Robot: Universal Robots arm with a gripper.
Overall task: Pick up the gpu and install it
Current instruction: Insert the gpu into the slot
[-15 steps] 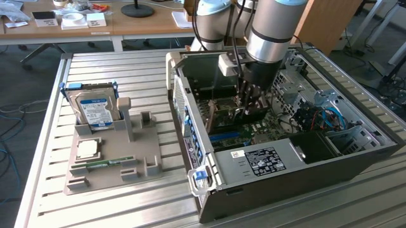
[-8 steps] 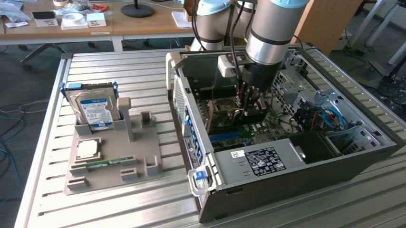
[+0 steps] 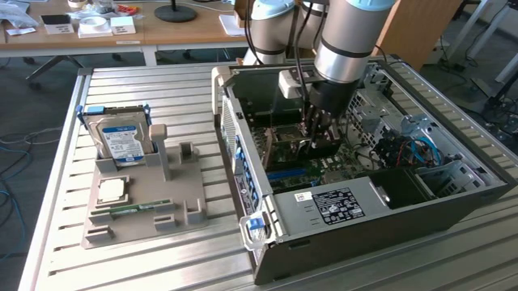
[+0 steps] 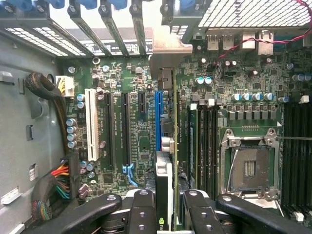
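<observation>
My gripper (image 3: pixel 319 138) reaches down into the open computer case (image 3: pixel 242 121), over the motherboard (image 3: pixel 324 167). It is shut on the gpu (image 4: pixel 165 175), a thin dark card seen edge-on between the black fingers (image 4: pixel 141 212). The card's pale metal end bracket (image 4: pixel 168 51) lies at the case's rear slot openings. The gpu runs right alongside the blue expansion slot (image 4: pixel 158 119); I cannot tell whether its edge sits in a slot. In the exterior view much of the card (image 3: pixel 322 150) shows to the left of and below the gripper.
Black and white slots (image 4: pixel 91 124), an empty processor socket (image 4: pixel 248 168) and a cable bundle (image 4: pixel 56 183) surround the card. A beige holder (image 3: pixel 137 206) at the exterior view's left carries a blue-labelled hard drive (image 3: pixel 121 142), a chip (image 3: pixel 111 191) and a green memory stick (image 3: pixel 133 210).
</observation>
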